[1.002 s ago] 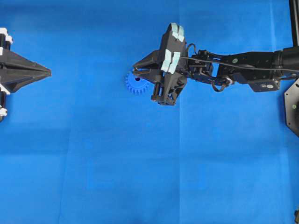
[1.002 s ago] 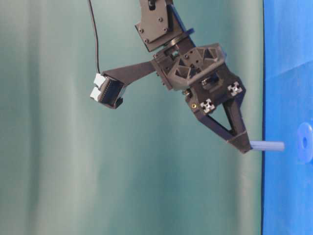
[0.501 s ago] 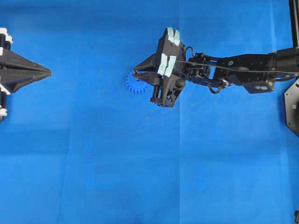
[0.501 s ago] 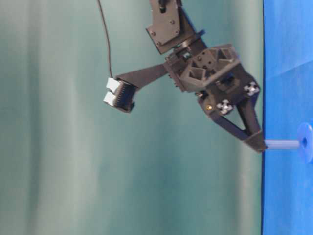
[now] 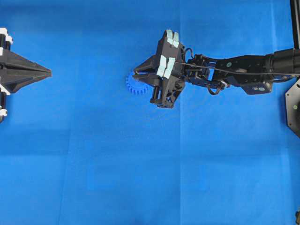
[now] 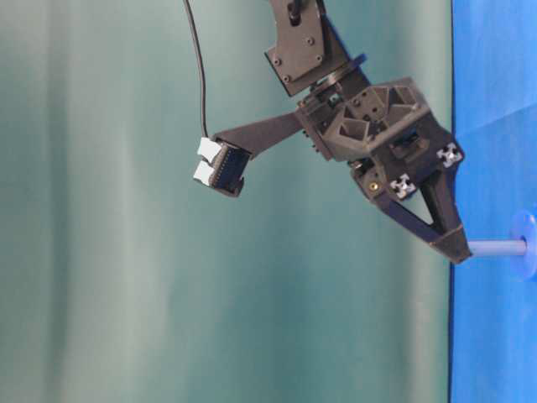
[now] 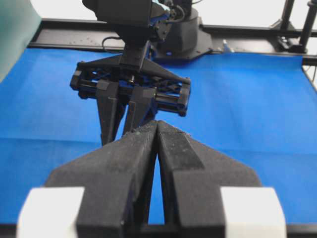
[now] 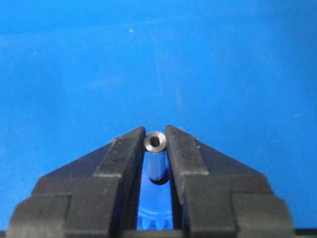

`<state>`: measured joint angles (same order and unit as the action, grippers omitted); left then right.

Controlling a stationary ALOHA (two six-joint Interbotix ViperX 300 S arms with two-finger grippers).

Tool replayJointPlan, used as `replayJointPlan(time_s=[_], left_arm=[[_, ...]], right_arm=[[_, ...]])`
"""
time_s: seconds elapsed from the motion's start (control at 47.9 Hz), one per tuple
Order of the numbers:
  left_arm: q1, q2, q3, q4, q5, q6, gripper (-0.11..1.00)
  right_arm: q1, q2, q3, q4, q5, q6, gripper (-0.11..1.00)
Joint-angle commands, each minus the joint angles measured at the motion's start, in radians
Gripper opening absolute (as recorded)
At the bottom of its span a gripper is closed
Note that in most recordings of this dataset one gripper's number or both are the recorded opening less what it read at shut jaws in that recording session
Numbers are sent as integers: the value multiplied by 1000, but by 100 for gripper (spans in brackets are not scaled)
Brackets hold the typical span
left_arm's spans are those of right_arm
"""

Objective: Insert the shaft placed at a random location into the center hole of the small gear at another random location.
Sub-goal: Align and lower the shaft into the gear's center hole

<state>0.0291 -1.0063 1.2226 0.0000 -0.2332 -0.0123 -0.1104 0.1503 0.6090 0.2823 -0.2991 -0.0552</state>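
Observation:
My right gripper (image 8: pixel 155 131) is shut on the shaft (image 8: pixel 156 163), a thin silvery pin held upright by its top end. The pin's lower end meets the center hole (image 8: pixel 159 181), a dark crescent round its tip in the hub of the small gear (image 8: pixel 155 210). From the side, the shaft (image 6: pixel 497 248) spans from the right gripper (image 6: pixel 460 252) to the small gear (image 6: pixel 529 225) on the blue mat. From overhead, the right gripper (image 5: pixel 135 72) covers part of the small gear (image 5: pixel 134 86). My left gripper (image 5: pixel 48 72) rests far left, shut and empty, with its tips (image 7: pixel 157 125) together.
The blue mat (image 5: pixel 140 168) covers the table. The right arm (image 5: pixel 234 70) reaches in from the right edge. A black frame rail (image 7: pixel 247 42) runs along the table's far side behind that arm's base.
The right gripper has come down toward the mat with the shaft. The shaft's free end, apart from the gear a second ago, now reaches the gear's hub. The left gripper has not moved.

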Motion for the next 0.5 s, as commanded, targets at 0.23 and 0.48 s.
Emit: replayJointPlan(time_s=[0.23,0.48], left_arm=[[3,3,-11,2,-5,-2,0],[3,3,-9,2,-5,-2,0]], right_arm=[[0,-58,-11,-2,-2,-6,3],[0,-101,-5,-3,2,-6,3]])
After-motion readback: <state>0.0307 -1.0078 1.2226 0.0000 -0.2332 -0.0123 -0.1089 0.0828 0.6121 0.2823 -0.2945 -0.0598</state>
